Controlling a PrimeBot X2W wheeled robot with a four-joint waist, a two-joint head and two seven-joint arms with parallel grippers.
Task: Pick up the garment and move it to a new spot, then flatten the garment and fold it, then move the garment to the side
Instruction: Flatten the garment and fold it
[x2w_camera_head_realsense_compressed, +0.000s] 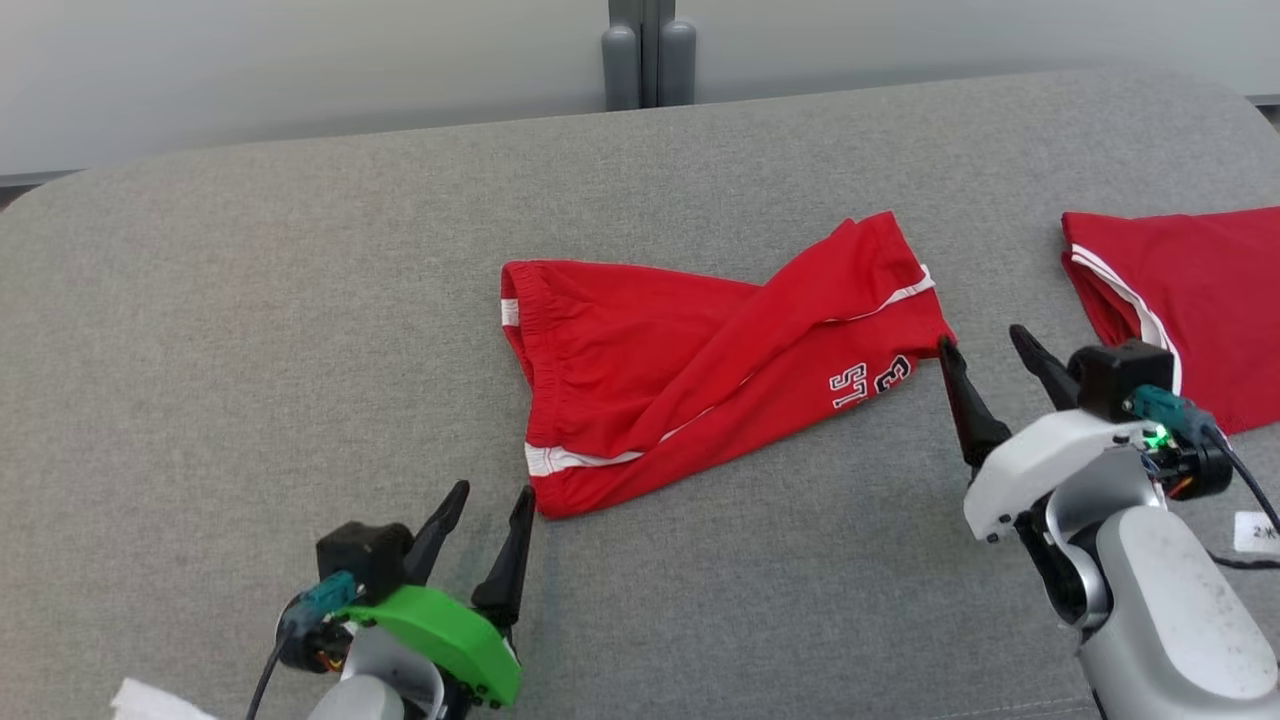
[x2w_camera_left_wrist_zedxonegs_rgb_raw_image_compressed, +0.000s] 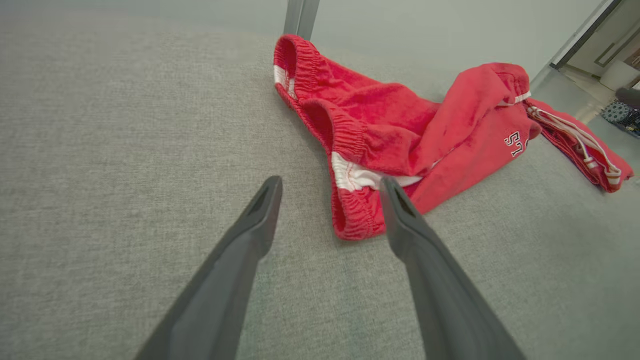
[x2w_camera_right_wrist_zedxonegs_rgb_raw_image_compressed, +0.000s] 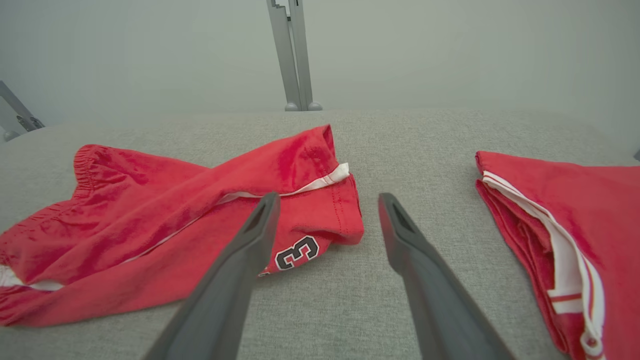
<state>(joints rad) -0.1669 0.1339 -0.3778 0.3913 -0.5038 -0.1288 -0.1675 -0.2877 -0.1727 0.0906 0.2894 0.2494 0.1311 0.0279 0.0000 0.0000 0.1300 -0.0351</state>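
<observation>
- Broadly, a grey padded surface (x2w_camera_head_realsense_compressed: 250, 300) spans the head view, its far corners rounded against a pale wall.
- The garment (x2w_camera_head_realsense_compressed: 680, 370), a pair of red shorts with white side stripes, lies near the middle of that surface. Its elastic waistband (x2w_camera_head_realsense_compressed: 525, 320) is toward the robot's left and its legs toward the right. One leg is crossed loosely over the other, so the cloth is rumpled rather than flat.
- A second red garment (x2w_camera_head_realsense_compressed: 1190, 290) with white trim lies folded at the surface's right side, with bare grey fabric between it and the shorts.
- The right gripper (x2w_camera_head_realsense_compressed: 982, 338) is just off the leg end of the shorts, jaws spread wide and holding nothing. One fingertip is at the hem corner beside the white number print (x2w_camera_head_realsense_compressed: 870, 380); whether it touches the cloth cannot be told.
- The left gripper (x2w_camera_head_realsense_compressed: 492, 490) is at the near corner of the waistband, jaws also wide apart and empty. In the left wrist view one fingertip overlaps that corner, though contact is unclear.
- A grey post (x2w_camera_head_realsense_compressed: 648, 55) stands behind the far edge.
- A white scrap (x2w_camera_head_realsense_compressed: 150, 700) shows at the lower left.
</observation>
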